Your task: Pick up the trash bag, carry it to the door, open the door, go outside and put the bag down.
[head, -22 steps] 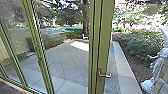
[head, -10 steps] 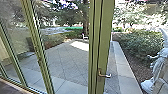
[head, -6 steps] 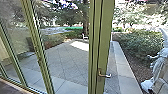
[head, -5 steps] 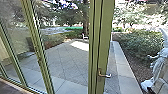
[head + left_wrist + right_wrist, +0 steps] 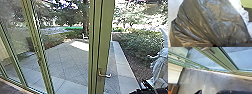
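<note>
Nearest, the dark trash bag [image 5: 205, 22] is bulging close to the left wrist camera, its plastic creasing and catching light. The left gripper is presumably carrying it, leaving the right arm [image 5: 150, 90] free for the door, but I cannot tell whether that claw is clenching the bag or hanging loose. The right arm is poking in at the near right, and I cannot tell whether the right gripper is being held released or clenched; its place near the glass is perhaps serving a reach for the handle [image 5: 105, 75].

Under it the grey floor [image 5: 205, 79] is running up to the sill. Just beyond, the green-framed door [image 5: 106, 35] is standing upright, its lever jutting out to the right; whether the door is sitting ajar I cannot tell. To the left, more glazed frames are lining the wall.

Farther out, paving [image 5: 67, 60] is spreading, with a pale kerb [image 5: 125, 67] bordering it. A pale, statue-like figure [image 5: 158, 66] is standing at the right, and shrubs [image 5: 137, 45] are growing behind. No brand, label or writing is showing legibly.
</note>
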Robot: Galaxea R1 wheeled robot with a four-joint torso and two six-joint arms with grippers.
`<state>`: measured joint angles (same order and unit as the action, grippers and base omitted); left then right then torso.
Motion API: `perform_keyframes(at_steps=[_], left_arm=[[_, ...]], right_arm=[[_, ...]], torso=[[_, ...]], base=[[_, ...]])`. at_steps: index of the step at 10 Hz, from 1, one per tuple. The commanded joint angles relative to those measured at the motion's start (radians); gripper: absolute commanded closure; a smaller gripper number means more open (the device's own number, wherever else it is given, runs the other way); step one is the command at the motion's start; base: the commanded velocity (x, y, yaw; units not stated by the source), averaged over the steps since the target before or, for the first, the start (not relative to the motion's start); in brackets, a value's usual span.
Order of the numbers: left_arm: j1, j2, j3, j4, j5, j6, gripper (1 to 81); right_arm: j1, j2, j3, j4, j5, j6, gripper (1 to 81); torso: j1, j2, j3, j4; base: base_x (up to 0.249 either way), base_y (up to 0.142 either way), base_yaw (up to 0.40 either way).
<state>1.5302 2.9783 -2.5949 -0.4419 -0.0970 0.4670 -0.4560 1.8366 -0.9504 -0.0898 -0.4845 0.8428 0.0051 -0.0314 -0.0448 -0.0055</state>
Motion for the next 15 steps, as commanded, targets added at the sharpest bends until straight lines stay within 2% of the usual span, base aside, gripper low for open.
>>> perform_keyframes(at_steps=[1, 3, 10, 15], left_arm=[[-0.043, 0.006, 0.005, -0.011, 0.071, 0.001, 81.1], [-0.043, 0.006, 0.005, -0.017, 0.069, 0.001, 81.1], [-0.043, 0.007, 0.002, -0.023, 0.057, 0.001, 81.1], [-0.041, 0.027, -0.033, -0.027, 0.057, 0.001, 81.1]], right_arm=[[0.153, 0.011, -0.027, 0.015, -0.039, 0.056, 1.0], [0.196, 0.058, -0.062, 0.01, -0.091, 0.1, 1.0], [0.279, 0.207, -0.23, 0.018, -0.108, 0.225, 1.0], [0.292, 0.308, -0.326, 0.015, -0.106, 0.383, 1.0]], torso=[[0.0, 0.0, 0.0, 0.0], [0.0, 0.0, 0.0, 0.0], [0.001, 0.0, 0.0, 0.0], [0.001, 0.001, -0.001, 0.0]], base=[[0.0, 0.0, 0.0], [0.0, 0.0, 0.0], [0.0, 0.0, 0.0], [0.0, 0.0, 0.0]])
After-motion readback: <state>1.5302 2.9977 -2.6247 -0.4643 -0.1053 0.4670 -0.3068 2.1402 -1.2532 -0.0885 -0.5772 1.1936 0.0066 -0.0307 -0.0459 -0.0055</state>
